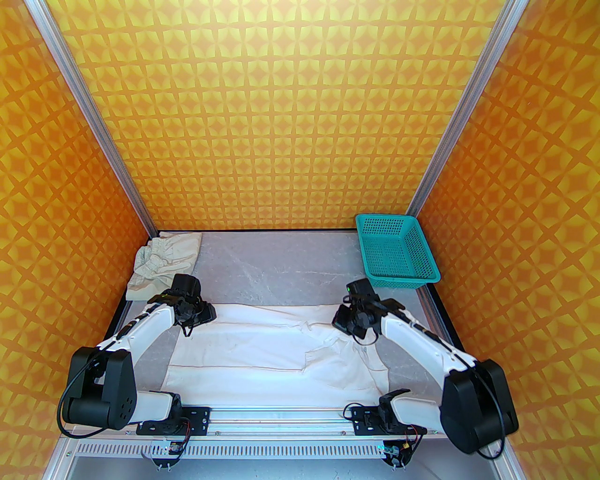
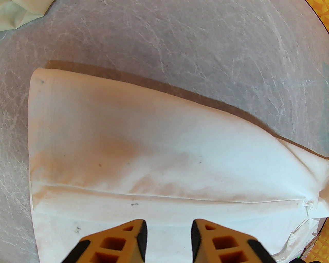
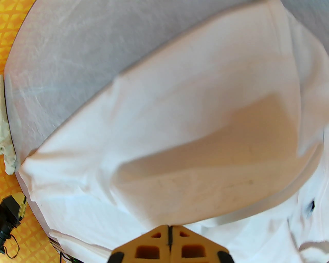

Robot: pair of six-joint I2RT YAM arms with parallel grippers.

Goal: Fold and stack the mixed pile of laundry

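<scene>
The white long-sleeved shirt (image 1: 262, 347) lies spread across the near half of the table. The beige-cream piece with the gathered band (image 1: 161, 267) sits bunched in the far left corner. My left gripper (image 1: 194, 316) hovers over the shirt's far left corner. In the left wrist view its fingers (image 2: 168, 231) stand apart above the flat shirt (image 2: 154, 154), with nothing between them. My right gripper (image 1: 347, 323) is at the shirt's far right part. In the right wrist view it (image 3: 170, 231) is shut on a raised fold of the shirt (image 3: 180, 115).
A teal mesh basket (image 1: 398, 253) stands at the far right corner. The grey table (image 1: 281, 267) shows bare between the shirt and the back wall. Orange patterned walls close in three sides. A corner of the beige piece (image 2: 20, 12) shows in the left wrist view.
</scene>
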